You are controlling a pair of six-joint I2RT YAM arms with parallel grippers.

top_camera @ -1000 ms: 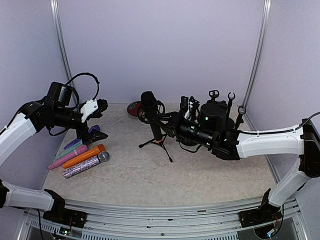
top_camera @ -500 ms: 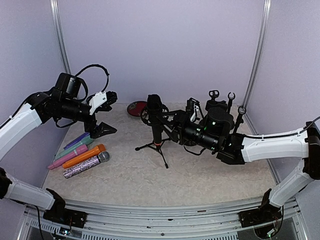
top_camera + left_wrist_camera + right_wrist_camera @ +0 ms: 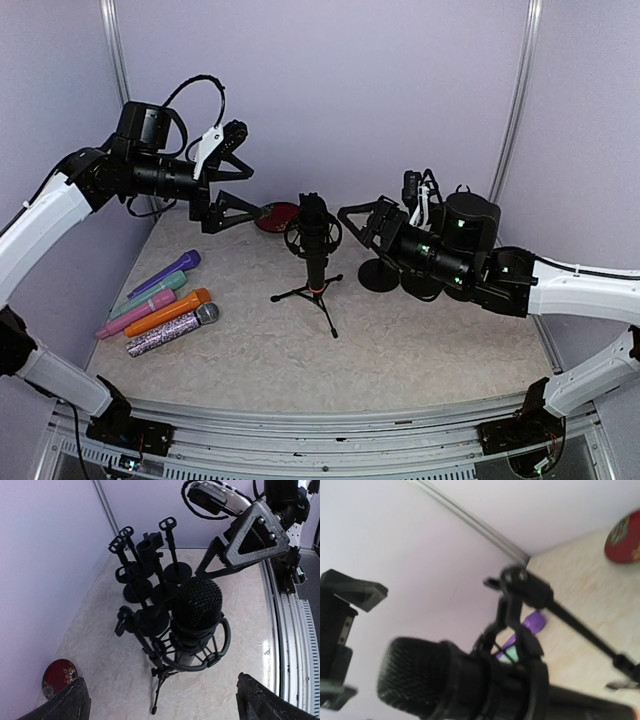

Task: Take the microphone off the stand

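Observation:
The black microphone (image 3: 314, 222) sits in its ring-shaped shock mount on a small tripod stand (image 3: 312, 292), upright on the table. My left gripper (image 3: 250, 190) hangs open, high and to the left of the microphone, with nothing in it. In the left wrist view the microphone (image 3: 196, 609) and stand (image 3: 161, 677) lie between and beyond my fingertips (image 3: 67, 702). My right gripper (image 3: 358, 226) is open just right of the microphone, apart from it. The right wrist view shows the microphone (image 3: 432, 680) close and blurred; that gripper's own fingers are out of frame.
Several coloured handheld microphones (image 3: 160, 308) lie at the left of the table. A red disc (image 3: 274, 215) rests at the back wall. Several black round-base stands (image 3: 145, 577) crowd the back right, behind my right arm.
My right gripper has opened, let go of the stand and drawn back to the right. The stand, tilted before, is upright. My left arm has risen and swung toward the microphone.

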